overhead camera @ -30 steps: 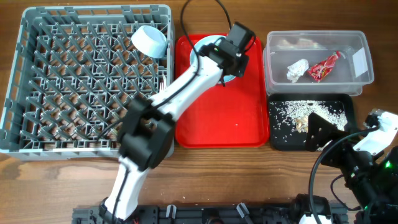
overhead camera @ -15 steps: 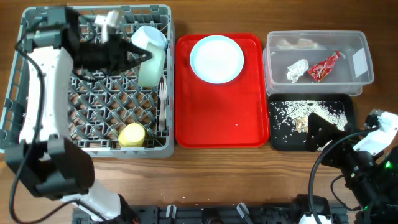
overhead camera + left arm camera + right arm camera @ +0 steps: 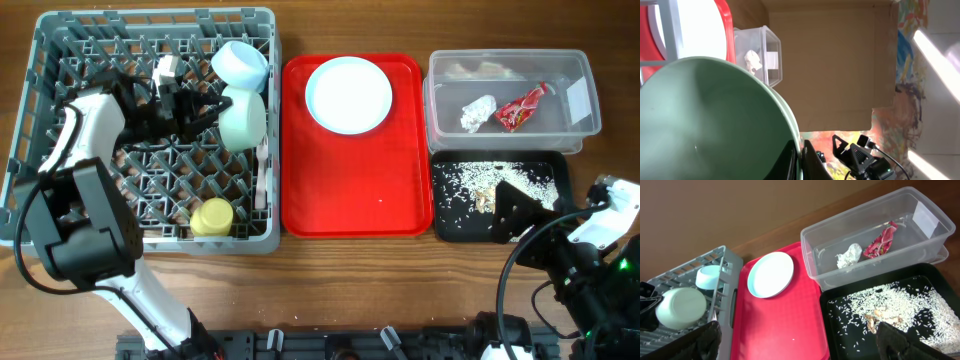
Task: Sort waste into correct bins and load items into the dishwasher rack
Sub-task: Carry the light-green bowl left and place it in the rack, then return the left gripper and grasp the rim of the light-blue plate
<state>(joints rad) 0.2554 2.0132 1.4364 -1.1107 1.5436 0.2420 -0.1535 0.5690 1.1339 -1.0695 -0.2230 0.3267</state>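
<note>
green bowl (image 3: 245,122), left hand (image 3: 215,108) gripping — in rack (image 3: 60,60)

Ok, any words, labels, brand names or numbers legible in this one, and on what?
No text can be read in any view.
White label on the clear tub: looks blank, or its print is too small to tell.
Red wrapper inside that tub: any print is too small and crinkled to read.
</note>
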